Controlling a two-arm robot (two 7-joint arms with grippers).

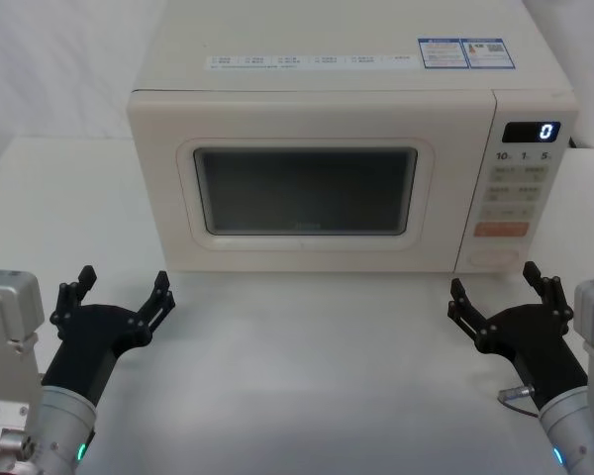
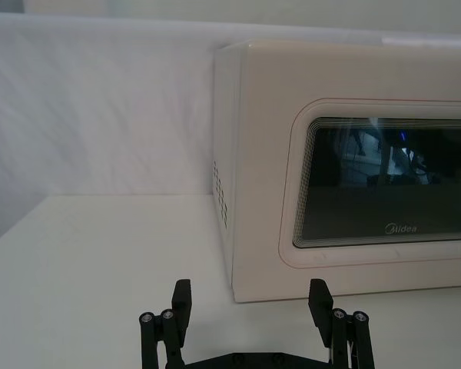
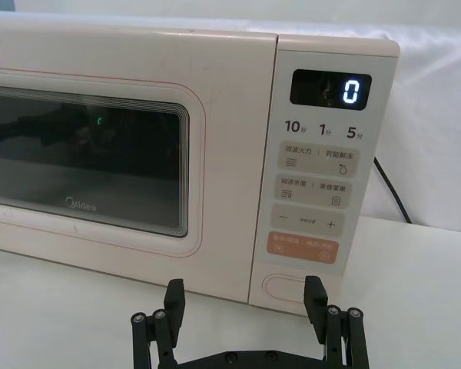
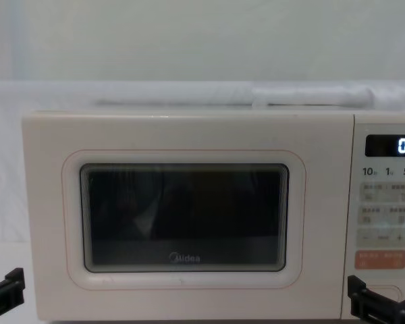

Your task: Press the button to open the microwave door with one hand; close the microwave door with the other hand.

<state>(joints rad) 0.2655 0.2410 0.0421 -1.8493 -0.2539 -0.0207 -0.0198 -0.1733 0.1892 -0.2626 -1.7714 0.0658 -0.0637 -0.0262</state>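
Both pincers [image 1: 119, 293] [image 1: 499, 289] hover released before the shut microwave door [image 1: 307, 188]; button [image 3: 292, 287] partly hidden.

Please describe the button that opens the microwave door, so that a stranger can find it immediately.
Find the cream microwave and the narrow control panel beside its door. The button sits lowest on it, under the orange key. It alone is wide, pill-shaped and unlabelled.

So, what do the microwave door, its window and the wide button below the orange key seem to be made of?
The microwave door looks like smooth cream plastic or painted metal; its even, low sheen leaves this open. Its window seems dark glass or clear plastic, as it mirrors shapes. The button appears to be matte cream plastic, like the panel around it.
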